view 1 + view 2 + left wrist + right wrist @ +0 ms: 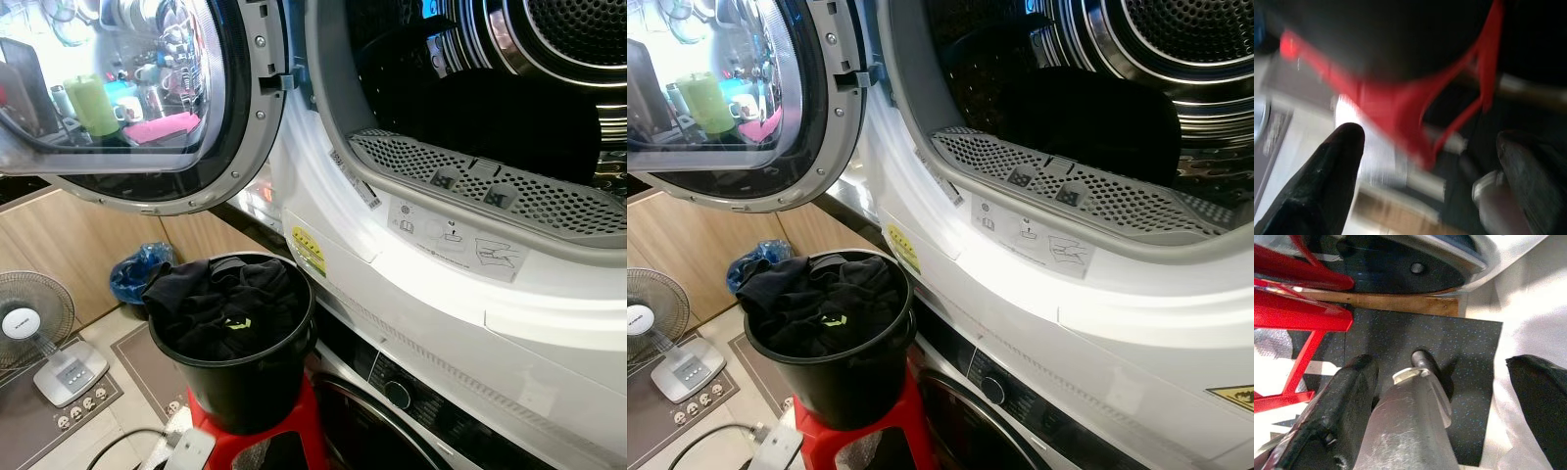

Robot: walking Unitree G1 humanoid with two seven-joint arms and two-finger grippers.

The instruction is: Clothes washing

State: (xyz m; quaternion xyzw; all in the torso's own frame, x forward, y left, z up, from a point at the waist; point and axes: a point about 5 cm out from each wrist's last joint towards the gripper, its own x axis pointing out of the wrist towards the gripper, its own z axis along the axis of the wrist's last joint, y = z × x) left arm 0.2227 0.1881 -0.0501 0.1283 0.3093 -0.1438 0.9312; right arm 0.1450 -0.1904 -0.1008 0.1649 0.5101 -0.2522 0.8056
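Note:
A black bucket (238,384) heaped with dark clothes (220,305) stands on a red stool (299,433) in front of the stacked machines. Above it the upper machine's drum (549,59) is open, its round door (127,98) swung out to the left. A dark garment (1087,122) lies inside the drum behind the perforated grey filter (1097,191). My left gripper (1428,137) hangs low and open beside the blurred red stool (1396,105). My right gripper (1441,364) is also open, low over a dark floor mat (1469,357), nothing held.
The lower machine's control knob (397,394) and round door sit under the upper one. On the floor at left stand a grey fan (31,318) and a blue bag (137,269). A wooden panel (69,245) backs them.

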